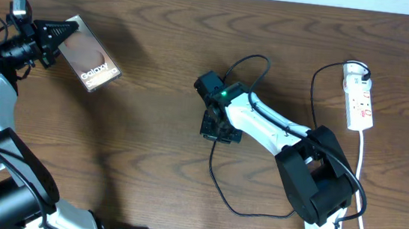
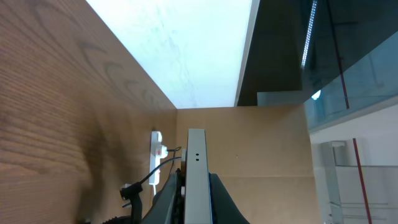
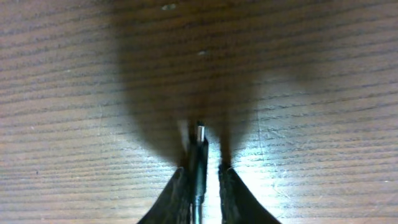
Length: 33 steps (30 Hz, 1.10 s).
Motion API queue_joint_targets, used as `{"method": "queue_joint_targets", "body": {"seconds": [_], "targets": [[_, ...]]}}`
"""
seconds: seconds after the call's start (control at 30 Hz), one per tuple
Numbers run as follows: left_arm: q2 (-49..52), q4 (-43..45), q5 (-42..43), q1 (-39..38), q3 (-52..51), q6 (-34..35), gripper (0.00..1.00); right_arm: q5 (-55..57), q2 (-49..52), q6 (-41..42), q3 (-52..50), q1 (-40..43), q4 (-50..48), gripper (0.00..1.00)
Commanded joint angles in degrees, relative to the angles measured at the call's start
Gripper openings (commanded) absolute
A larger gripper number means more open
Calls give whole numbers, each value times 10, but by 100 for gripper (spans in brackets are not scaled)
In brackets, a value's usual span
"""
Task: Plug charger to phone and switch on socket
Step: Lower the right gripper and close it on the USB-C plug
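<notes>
right wrist: right gripper (image 3: 203,169) jaws nearly closed about charger (image 3: 199,140) plug tip, slight gap one side; firm grip cannot tell. overhead: mid-table. socket (image 1: 358,105) far right. left gripper (image 1: 65,33) clamped on phone (image 1: 93,60), far left.

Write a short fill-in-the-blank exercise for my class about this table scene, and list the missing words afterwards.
1. The left claw is shut on the ____.
2. The right claw points down at the table with the charger ____ its fingers.
3. The socket lies nearer the ____ claw.
Missing words: phone; between; right.
</notes>
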<state>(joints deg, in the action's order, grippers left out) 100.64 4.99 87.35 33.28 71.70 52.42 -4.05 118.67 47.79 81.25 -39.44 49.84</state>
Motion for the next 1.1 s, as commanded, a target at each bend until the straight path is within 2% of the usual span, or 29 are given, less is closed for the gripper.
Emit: {"method": "queue_joint_targets", "body": {"seconds": [0.0,0.7,1.07], "targets": [[0,3,26,0,0,-3,8,-17,27,-3,-5,1,-10,12],[0,3,27,0,0,-3,7,-5,27,10,-5,4,-29,14],[0,3,27,0,0,-3,8,-6,27,10,-5,5,-25,7]]}}
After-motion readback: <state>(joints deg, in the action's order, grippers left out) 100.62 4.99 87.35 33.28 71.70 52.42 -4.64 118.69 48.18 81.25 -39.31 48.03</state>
